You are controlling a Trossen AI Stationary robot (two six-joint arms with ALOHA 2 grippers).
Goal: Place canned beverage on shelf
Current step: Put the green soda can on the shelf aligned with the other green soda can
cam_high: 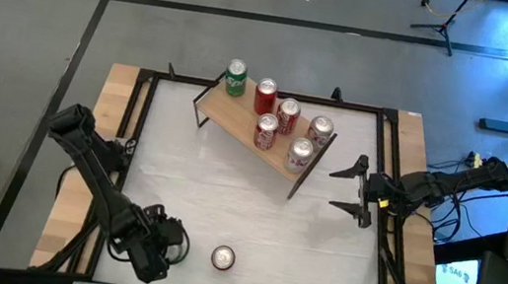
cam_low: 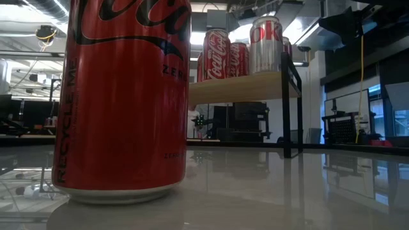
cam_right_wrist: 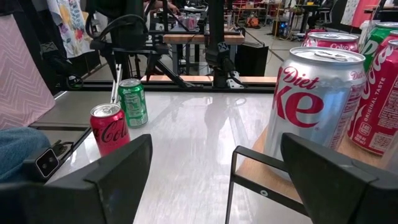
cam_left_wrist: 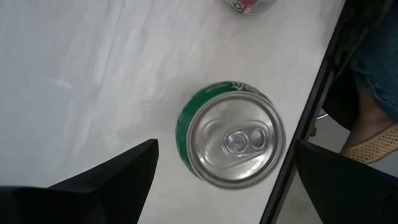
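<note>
Left gripper, jaws released, hovers above a green aluminium can on the white surface; right gripper, jaws released, empty, beside the light-wood shelf.

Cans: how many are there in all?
8. Six on the shelf: one green, three red, two silver. Two on the table: a red can, and a green can beneath the left end effector, hidden from above.

High view overhead, straight down on tabletop; low view level, near red can; both share shelf.
</note>
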